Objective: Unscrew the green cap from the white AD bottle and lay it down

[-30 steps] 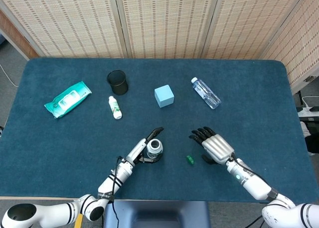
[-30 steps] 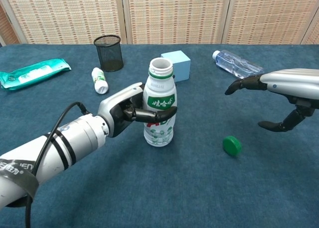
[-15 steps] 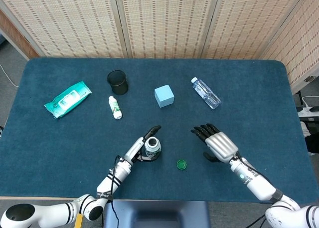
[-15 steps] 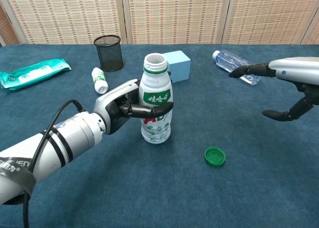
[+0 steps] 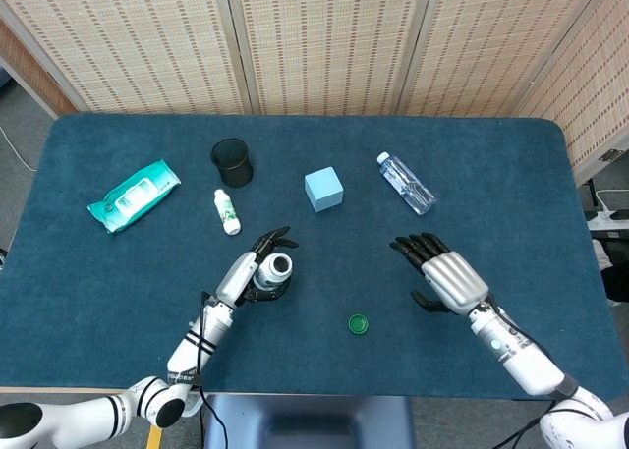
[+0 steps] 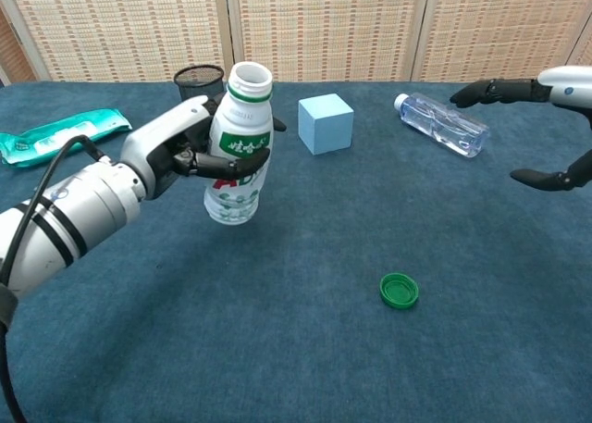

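Note:
My left hand grips the white AD bottle around its middle and holds it just above the table, tilted slightly, its mouth uncapped. The green cap lies open side up on the blue cloth, right of the bottle and apart from both hands. My right hand hovers open at the right, fingers spread, holding nothing.
A light blue cube and a clear water bottle lie behind the cap. A black mesh cup, a small white bottle and a green wipes pack sit at the back left.
My left hand has carried the uncapped bottle left and up off the table. The cap rolled left and came to rest open side up. My right hand rose higher above the table.

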Tool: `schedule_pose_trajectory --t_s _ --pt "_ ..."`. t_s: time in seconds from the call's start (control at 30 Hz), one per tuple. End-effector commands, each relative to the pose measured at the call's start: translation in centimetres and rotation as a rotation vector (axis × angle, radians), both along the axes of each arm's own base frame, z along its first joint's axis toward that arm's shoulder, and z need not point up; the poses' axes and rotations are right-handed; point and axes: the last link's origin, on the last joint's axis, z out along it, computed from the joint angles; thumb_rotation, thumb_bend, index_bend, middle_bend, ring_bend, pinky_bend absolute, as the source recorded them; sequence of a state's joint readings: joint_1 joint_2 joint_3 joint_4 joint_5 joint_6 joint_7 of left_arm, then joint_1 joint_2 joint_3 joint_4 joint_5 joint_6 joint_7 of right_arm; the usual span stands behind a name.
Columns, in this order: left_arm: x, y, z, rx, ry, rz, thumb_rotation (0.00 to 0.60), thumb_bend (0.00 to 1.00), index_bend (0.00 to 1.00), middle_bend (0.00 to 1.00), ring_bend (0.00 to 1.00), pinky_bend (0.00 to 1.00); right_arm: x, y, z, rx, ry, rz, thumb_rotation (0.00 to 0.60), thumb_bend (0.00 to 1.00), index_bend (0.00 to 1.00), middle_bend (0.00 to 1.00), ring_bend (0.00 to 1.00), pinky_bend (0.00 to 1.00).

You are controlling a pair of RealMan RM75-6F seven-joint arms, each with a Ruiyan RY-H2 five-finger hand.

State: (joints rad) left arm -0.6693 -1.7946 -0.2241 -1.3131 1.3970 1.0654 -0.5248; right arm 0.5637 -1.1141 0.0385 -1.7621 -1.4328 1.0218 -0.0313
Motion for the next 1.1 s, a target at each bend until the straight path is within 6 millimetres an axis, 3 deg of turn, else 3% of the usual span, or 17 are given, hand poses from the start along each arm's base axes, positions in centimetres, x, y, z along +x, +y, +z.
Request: schedule_pose_trajectory --t_s 0.03,0.2,0.43,0.53,0.87,1.1 --pt "-1.5 -0.4 0.2 0.126 0.303 -0.066 0.600 0.57 0.10 0.26 0.05 0.00 0.1 0.1 0.2 -0.002 -0.007 0.003 0.600 0.34 0.00 0.03 0.00 0.00" --pt "-2.6 -2.0 -1.0 0.079 0.557 -0.076 0.600 0.57 0.00 0.17 0.00 0.00 0.1 0.4 0.2 0.008 -0.011 0.004 0.600 0.34 0.00 0.03 0.00 0.00" --pt "-2.9 -2.4 -1.7 0.160 0.851 -0.201 0.600 0.57 0.00 0.00 0.00 0.00 0.0 0.7 0.3 0.013 -0.007 -0.002 0.600 0.34 0.00 0.03 0.00 0.00" --pt "-3.1 -2.5 -2.1 0.158 0.928 -0.234 0.600 0.57 0.00 0.00 0.00 0.00 -0.1 0.6 0.4 0.014 -0.004 -0.009 0.600 0.34 0.00 0.03 0.00 0.00" --pt "-2.0 -2.4 -1.5 0.101 0.773 -0.254 0.600 0.37 0.00 0.00 0.00 0.00 -0.3 0.6 0.3 0.014 -0.007 -0.014 0.600 0.34 0.00 0.03 0.00 0.00" --pt "-1.2 -2.1 0.0 0.036 0.630 -0.257 0.600 0.30 0.00 0.00 0.00 0.00 -0.4 0.5 0.2 0.019 -0.011 -0.017 0.600 0.34 0.00 0.03 0.00 0.00"
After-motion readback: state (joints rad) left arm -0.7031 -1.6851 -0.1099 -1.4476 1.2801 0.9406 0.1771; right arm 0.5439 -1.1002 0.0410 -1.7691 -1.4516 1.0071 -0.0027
